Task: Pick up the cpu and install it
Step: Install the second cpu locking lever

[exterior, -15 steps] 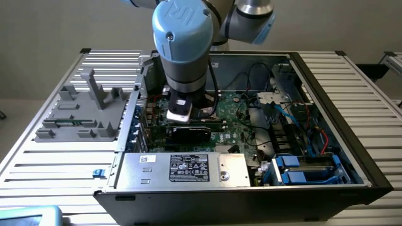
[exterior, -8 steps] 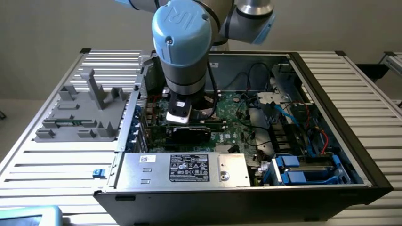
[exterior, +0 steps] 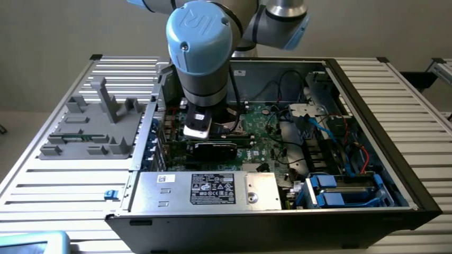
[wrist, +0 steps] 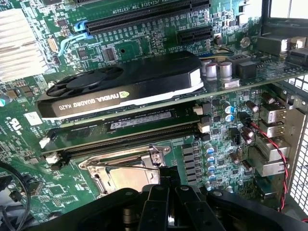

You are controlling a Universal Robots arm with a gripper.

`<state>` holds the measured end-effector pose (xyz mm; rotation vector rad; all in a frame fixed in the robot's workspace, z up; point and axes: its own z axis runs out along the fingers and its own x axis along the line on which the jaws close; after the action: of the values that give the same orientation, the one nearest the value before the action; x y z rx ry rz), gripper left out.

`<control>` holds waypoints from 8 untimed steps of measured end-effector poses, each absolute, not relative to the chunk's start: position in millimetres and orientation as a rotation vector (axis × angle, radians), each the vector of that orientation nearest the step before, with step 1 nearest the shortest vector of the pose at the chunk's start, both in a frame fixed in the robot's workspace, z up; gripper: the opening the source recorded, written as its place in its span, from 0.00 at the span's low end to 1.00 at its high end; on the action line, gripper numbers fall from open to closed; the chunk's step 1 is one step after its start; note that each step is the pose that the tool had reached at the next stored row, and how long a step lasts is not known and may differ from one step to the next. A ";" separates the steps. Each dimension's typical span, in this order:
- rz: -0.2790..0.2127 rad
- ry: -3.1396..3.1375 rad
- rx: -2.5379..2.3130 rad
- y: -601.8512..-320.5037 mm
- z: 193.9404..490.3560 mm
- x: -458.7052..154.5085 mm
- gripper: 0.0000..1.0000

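In the wrist view, nearest the camera, the black gripper hangs just above the CPU socket. Its fingers are pressed fully together, and they hold nothing. Inside the socket's open metal frame lies a shiny silver-grey surface, apparently the cpu, partly hidden by the gripper.

Just beyond the socket sits a memory stick in its slot, its white label too small to read. Behind that stands a black graphics card printed "NVIDIA QUADRO K620" beside a green logo. Farther still are long black expansion slots on the green motherboard, and a ribbed silver heatsink.

In the exterior view, the blue-and-grey arm reaches down into an open computer case lying on a slatted desk. A silver power supply near the front carries a black label, unreadable. A grey plastic fixture rests on the desk at the exterior view's left.
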<state>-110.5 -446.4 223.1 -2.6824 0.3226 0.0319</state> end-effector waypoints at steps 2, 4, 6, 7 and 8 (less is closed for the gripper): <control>0.032 0.323 -2.682 -446.3 223.0 -110.5 0.11; 0.032 0.323 -2.682 -446.3 222.8 -110.5 0.11; 0.031 0.323 -2.682 -446.1 222.1 -110.9 0.11; 0.032 0.323 -2.682 -446.0 221.5 -111.3 0.11; 0.032 0.323 -2.682 -445.7 220.9 -111.7 0.11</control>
<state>-111.7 -445.7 220.9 -2.6824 0.3226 0.0317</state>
